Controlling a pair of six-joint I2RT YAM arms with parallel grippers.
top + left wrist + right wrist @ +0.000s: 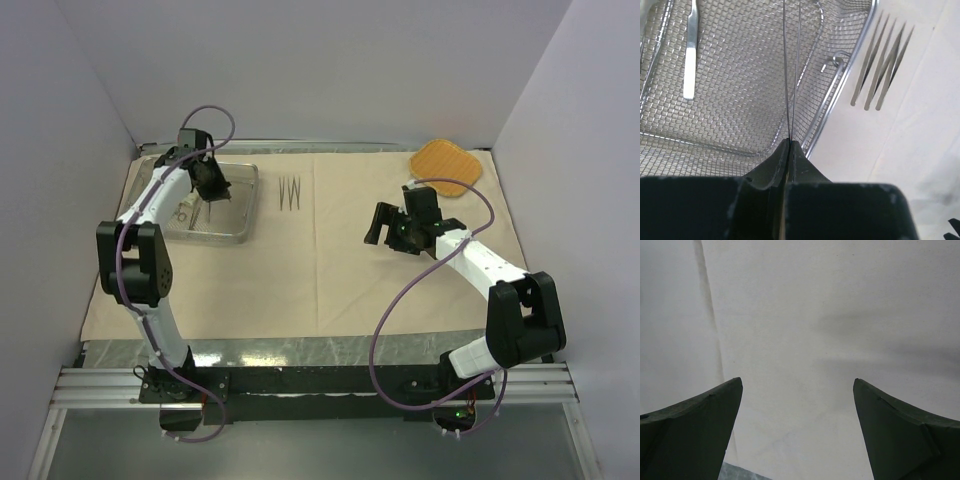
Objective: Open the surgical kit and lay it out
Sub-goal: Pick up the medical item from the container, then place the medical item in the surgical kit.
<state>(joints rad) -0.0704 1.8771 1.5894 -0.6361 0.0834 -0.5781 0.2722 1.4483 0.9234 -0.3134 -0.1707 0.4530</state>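
The beige wrapping cloth (350, 270) lies spread flat over the table. The steel wire-mesh tray (251, 205) stands on it at the far left. My left gripper (212, 190) hangs over the tray and is shut on a pair of thin steel tweezers (791, 65), which point away from the fingertips above the mesh (740, 90). Other tweezers (290, 193) lie side by side on the cloth right of the tray, also in the left wrist view (880, 65). My right gripper (385, 225) is open and empty above bare cloth (815, 315). The forceps and packets cannot be made out.
A flat steel instrument (690, 55) lies in the tray's left part. The orange woven pad (445, 163) lies at the cloth's far right corner. White walls close in the left, back and right. A fold crease (710, 315) runs down the cloth.
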